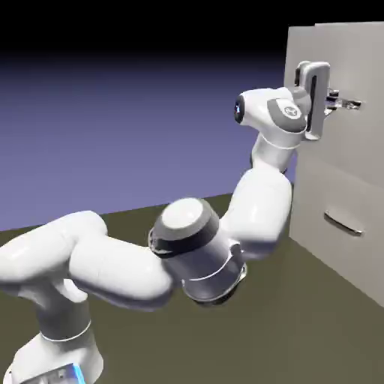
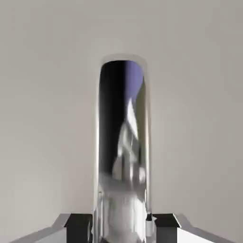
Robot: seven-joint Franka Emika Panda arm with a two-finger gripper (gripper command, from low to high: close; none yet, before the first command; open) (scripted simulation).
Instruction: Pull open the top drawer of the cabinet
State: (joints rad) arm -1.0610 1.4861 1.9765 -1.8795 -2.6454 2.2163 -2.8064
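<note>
The cabinet (image 1: 337,180) is tall and light grey and stands at the exterior view's right. Its top drawer (image 1: 360,67) is the upper flat front, with a thin bar handle (image 1: 354,104). My gripper (image 1: 342,100) reaches in from the left and is shut on that handle. In the hand view the shiny handle (image 2: 122,142) runs up the middle of the picture, over the pale drawer front (image 2: 47,95). The grey fingertips (image 2: 78,227) press against it from both sides at the bottom edge, where the gripper (image 2: 122,228) closes.
Below the top drawer is a lower drawer front with a curved handle (image 1: 343,223). The white arm (image 1: 187,247) rises from the lower left and bends across the dark table (image 1: 300,330) toward the cabinet.
</note>
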